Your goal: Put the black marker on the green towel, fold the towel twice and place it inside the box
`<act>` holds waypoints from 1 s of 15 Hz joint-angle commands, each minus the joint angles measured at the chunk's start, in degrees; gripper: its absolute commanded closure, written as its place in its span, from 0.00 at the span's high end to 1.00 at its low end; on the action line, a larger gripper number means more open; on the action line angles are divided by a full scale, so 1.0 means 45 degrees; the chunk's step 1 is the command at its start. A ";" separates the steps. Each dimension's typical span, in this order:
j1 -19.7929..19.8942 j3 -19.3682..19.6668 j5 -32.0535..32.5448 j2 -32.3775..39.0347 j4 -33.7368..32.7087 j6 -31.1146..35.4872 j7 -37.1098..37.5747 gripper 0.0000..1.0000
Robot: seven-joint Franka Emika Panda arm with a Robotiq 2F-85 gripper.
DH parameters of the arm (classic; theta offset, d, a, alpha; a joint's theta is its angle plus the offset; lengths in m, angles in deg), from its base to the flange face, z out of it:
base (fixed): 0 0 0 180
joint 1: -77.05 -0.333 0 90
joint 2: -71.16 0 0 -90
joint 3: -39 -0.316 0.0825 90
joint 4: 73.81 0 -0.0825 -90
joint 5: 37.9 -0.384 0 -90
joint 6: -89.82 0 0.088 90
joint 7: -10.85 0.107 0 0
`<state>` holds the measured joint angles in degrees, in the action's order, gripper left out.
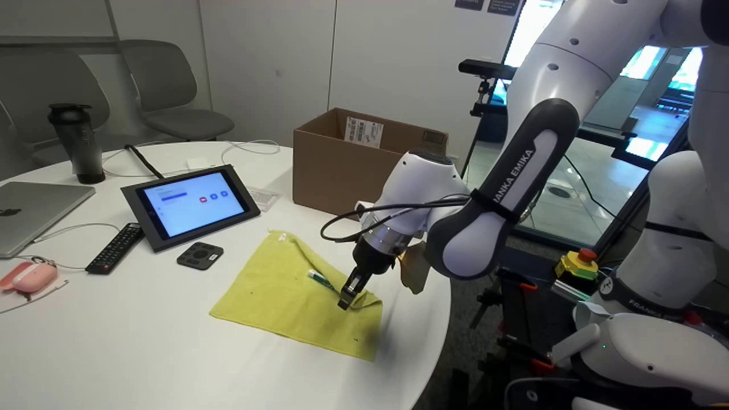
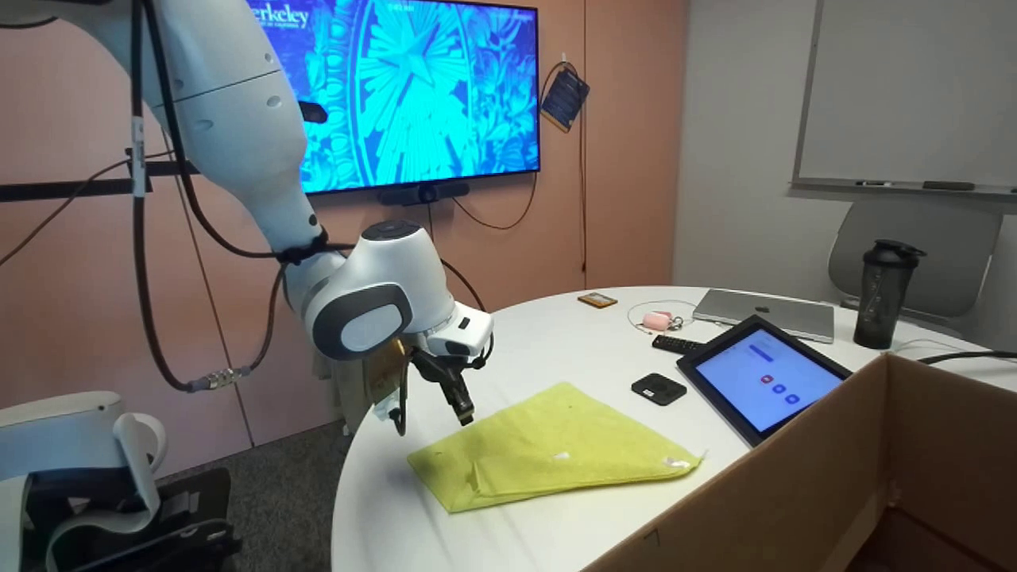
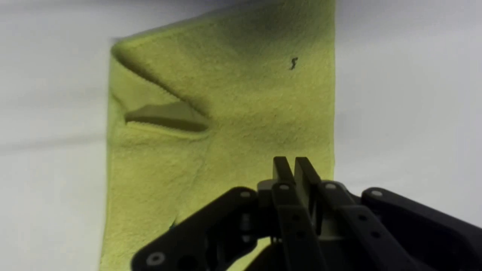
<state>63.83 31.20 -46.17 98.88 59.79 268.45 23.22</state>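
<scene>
The green towel (image 1: 267, 304) lies on the table in both exterior views, with its box-side edge folded over in a narrow uneven strip. In the wrist view, the towel (image 3: 248, 98) has a raised flap with a small gap under it at the left. The marker (image 1: 320, 278), white, green and dark, lies on the towel beside the fold; I cannot make it out in the other exterior view. My gripper (image 1: 345, 302) points down just above the towel. In the wrist view, my gripper (image 3: 295, 158) has a narrow gap between its fingers, with nothing seen between them. The brown box (image 1: 342, 171) stands open-topped behind the towel.
A tablet on a stand (image 1: 193, 202), a black square device (image 1: 200, 255), a remote (image 1: 115, 247), a pink earbuds case (image 1: 35, 278), a laptop (image 1: 40, 210) and a dark bottle (image 1: 80, 142) stand on the round table. The box wall (image 2: 794, 469) rises near the towel.
</scene>
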 commanded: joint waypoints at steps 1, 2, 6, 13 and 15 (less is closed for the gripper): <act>-0.0751 0.0366 0.0406 0.0459 -0.0294 -0.0287 -0.0121 0.11; -0.0831 0.0399 0.0438 0.0503 -0.0291 -0.0294 -0.0116 0.11; -0.1688 0.1425 0.0429 0.0469 -0.0270 0.0307 0.0360 0.12; -0.3571 0.4340 -0.0263 0.1087 -0.1304 0.1760 0.1250 0.68; -0.3833 0.4750 -0.0370 0.1464 -0.2004 0.1453 0.1324 0.81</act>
<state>50.08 48.96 -46.25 101.90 55.62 274.08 27.60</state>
